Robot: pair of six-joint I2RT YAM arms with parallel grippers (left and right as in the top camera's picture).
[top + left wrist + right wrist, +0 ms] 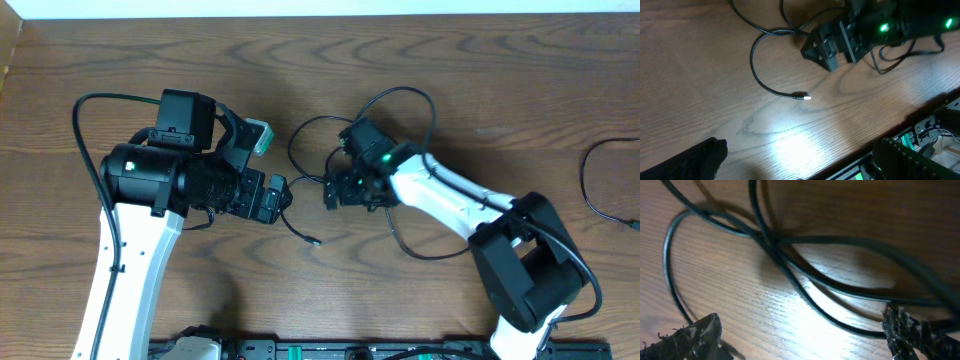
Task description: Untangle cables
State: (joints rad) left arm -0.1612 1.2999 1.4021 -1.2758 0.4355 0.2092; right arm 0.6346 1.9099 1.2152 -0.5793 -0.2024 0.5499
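Observation:
Several thin black cables (400,89) lie in crossing loops on the wooden table at the centre. One strand ends in a small plug (316,241), which also shows in the left wrist view as the plug (801,96). My right gripper (330,188) is low over the tangle and stands open. In its wrist view the cables (771,239) cross ahead of the right gripper (802,337), and one strand runs on the table between its fingers, close to the right finger (910,335). My left gripper (282,196) is open and holds nothing, facing the right gripper (830,45) across the plug end.
Another black cable (586,185) curls at the table's right edge, apart from the tangle. The table's front edge with a rail of equipment (925,130) runs well away from the left gripper (797,165). The arms' own thick wires hang by each arm.

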